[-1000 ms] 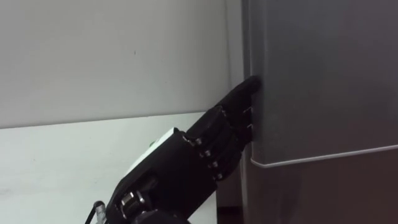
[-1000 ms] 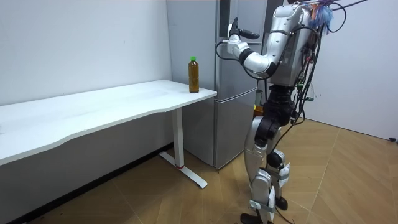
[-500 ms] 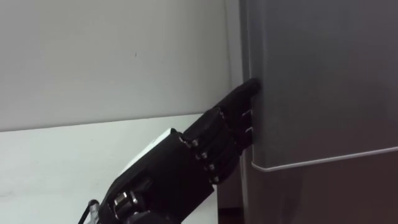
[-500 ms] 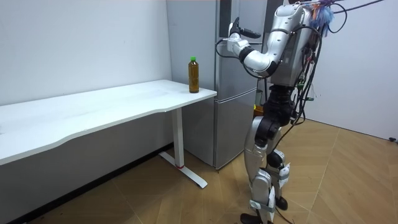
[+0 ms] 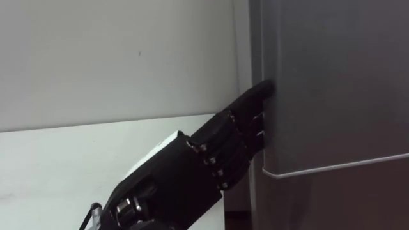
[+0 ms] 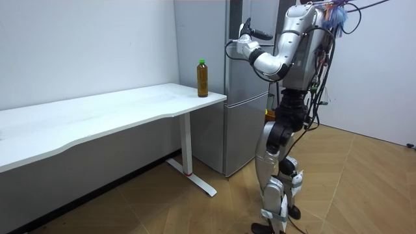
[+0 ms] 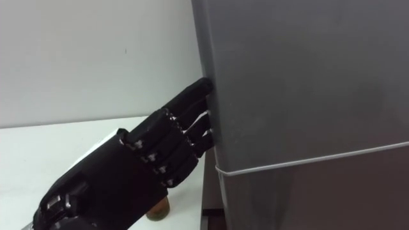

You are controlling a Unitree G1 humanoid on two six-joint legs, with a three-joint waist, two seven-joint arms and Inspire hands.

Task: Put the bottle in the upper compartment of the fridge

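Nearest, the left hand (image 5: 192, 166) reaches up from the lower left. Its fingers (image 5: 246, 105) are stretched almost straight and hold nothing, their tips pressed to the left edge of the upper door (image 5: 332, 83) of the fridge (image 6: 242, 130). Compared with a second ago, that edge and the fingertips sit slightly further right, while the wall (image 5: 115, 57) behind has held. The door may be starting to give, though no gap shows yet. The bottle (image 6: 203, 78) stands upright and untouched on the worktop (image 6: 117, 110) corner left of the fridge. Opening comes first, I judge, and fetching the bottle follows.
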